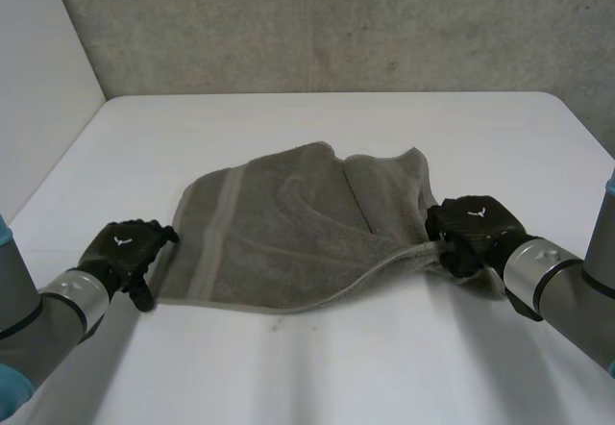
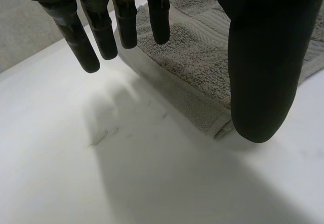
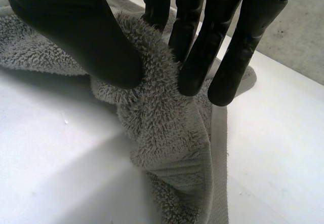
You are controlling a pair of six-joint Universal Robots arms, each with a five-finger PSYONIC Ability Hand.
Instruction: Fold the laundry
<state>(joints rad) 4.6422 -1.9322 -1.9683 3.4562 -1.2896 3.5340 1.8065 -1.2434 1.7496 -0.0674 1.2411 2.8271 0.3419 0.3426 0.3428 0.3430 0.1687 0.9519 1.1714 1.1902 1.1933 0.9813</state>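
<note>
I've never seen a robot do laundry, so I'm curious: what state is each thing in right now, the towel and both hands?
towel: lying rumpled on the table, right part folded over and bunched.
left hand: open, fingers straight, at the towel's near left corner.
right hand: shut, pinching the bunched right end between thumb and fingers.

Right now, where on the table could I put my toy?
The table is bare between the towel and the back wall, and along its near edge, in front of the towel. It is crowded at the towel's sides: the left hand hovers open by its near-left corner, the right hand pinches its right end.
</note>
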